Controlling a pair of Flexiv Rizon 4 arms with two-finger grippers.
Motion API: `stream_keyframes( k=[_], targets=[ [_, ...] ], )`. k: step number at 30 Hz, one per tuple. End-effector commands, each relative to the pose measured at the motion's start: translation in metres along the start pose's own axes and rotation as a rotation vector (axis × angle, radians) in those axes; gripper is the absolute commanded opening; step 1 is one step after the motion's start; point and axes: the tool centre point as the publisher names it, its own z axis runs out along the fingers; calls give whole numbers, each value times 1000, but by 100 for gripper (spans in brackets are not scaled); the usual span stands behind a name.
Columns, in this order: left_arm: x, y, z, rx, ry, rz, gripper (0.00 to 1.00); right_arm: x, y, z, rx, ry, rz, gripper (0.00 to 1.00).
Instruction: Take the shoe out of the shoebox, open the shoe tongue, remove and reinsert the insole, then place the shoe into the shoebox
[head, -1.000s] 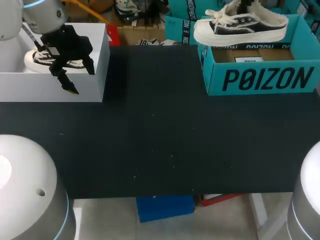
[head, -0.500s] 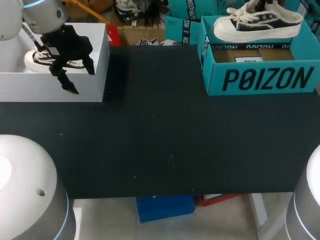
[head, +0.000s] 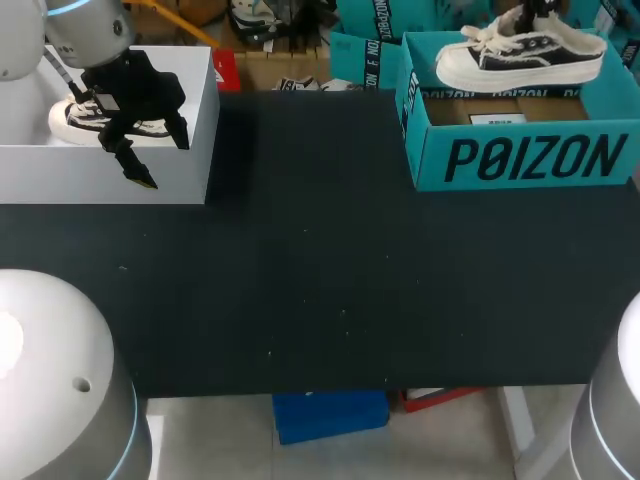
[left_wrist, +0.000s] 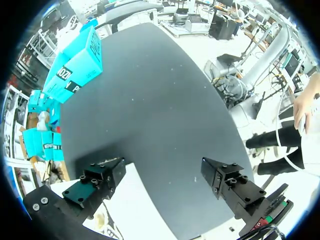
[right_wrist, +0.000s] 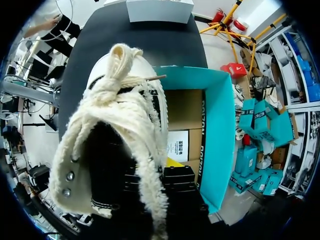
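Black table (head: 300, 280), shoe (head: 520, 55) clamped in right gripper (right_wrist: 175, 170) above shoebox (head: 520, 158), left gripper (left_wrist: 162, 167) wide

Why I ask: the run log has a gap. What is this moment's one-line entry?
right gripper shut on shoe | shoe over open shoebox | left gripper open, over white box

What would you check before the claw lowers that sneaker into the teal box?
1. The shoe sits over the shoebox opening: ok.
2. The right claw grips the shoe, which hangs clear of the shoebox: ok.
3. The shoebox floor is free; only cardboard and a label show: ok.
4. The left claw is out of the way, open above the white box: ok.
5. The insole is back inside the shoe: cannot tell, interior is dark.
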Motion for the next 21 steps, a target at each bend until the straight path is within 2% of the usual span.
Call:
stream_keyframes(
  k=[1, 21],
  targets=[
    [1, 0, 0, -3, 0, -1, 100, -10, -2, 15, -5, 12, -1, 0],
    [1, 0, 0, -3, 0, -1, 100, -14, -13, 88, -9, 35, 35, 0]
  ],
)
